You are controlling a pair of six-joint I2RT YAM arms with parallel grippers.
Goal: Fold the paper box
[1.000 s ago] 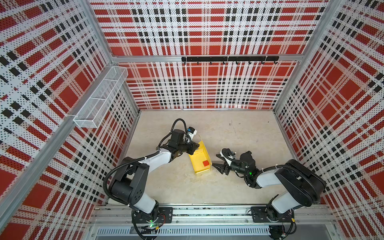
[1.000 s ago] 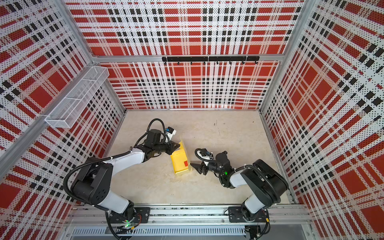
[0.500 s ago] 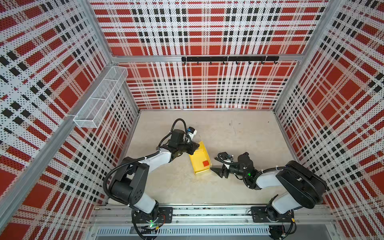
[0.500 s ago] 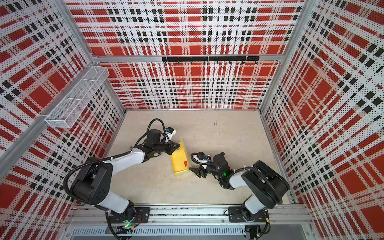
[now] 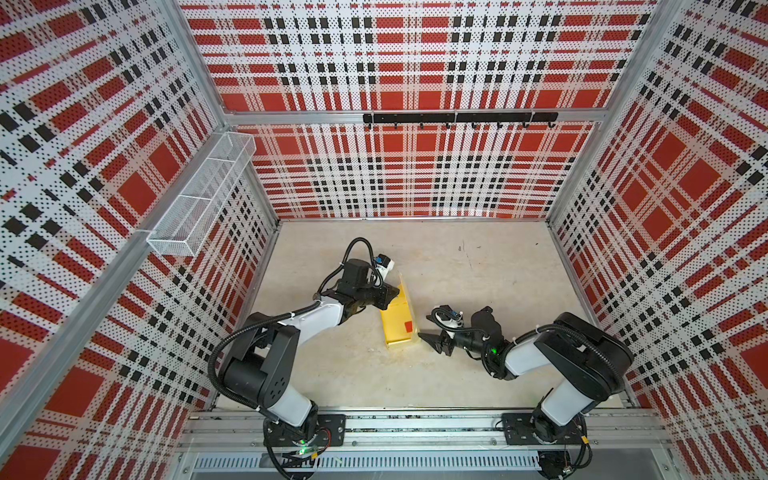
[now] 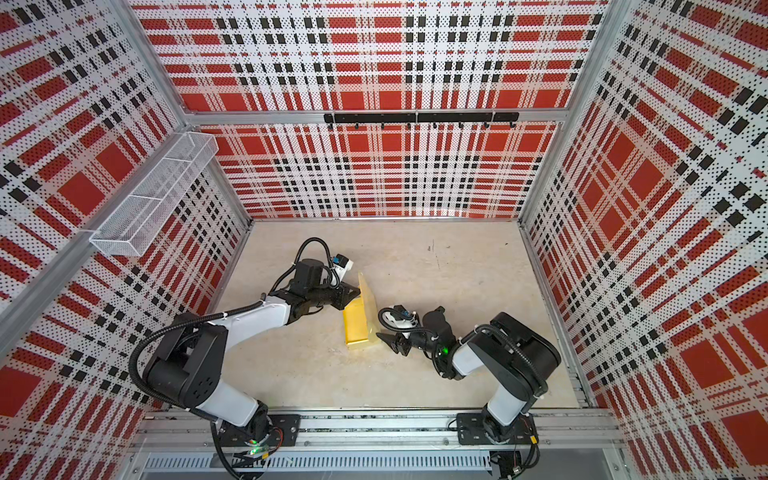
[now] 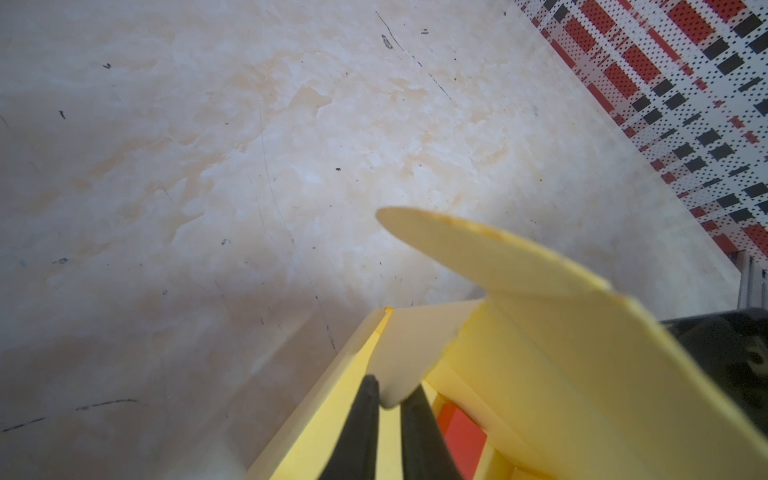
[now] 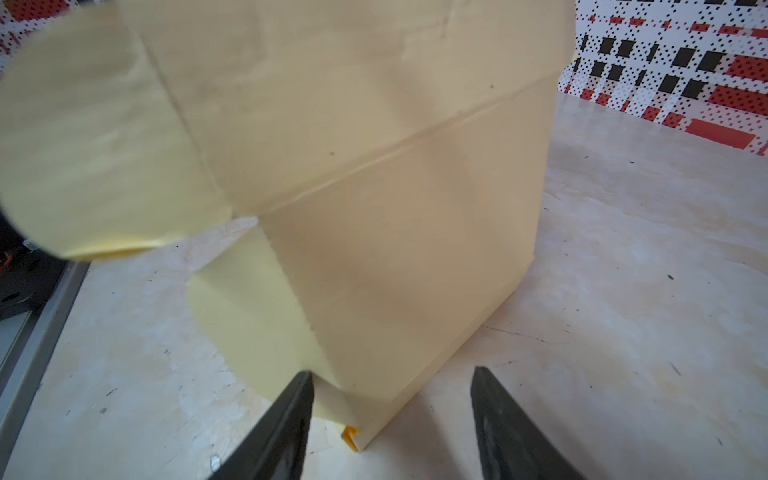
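Two tools attend the paper box [image 5: 399, 320], which sits partly folded near the middle of the worktop [image 5: 478, 266], well apart from every edge, with its top open and a tall panel raised along the side facing the right arm. The left tool [image 7: 388, 399] is pressed together on a rounded flap at the box's end nearer the back edge. The right tool [image 8: 390, 372] is spread, low at the box's front corner; contact cannot be told. A small red square [image 5: 409, 326] lies inside the box.

paper box [image 5: 395, 332]: pale yellow | walls [image 5: 415, 62]: red-black-white plaid | table [image 5: 478, 270]: beige
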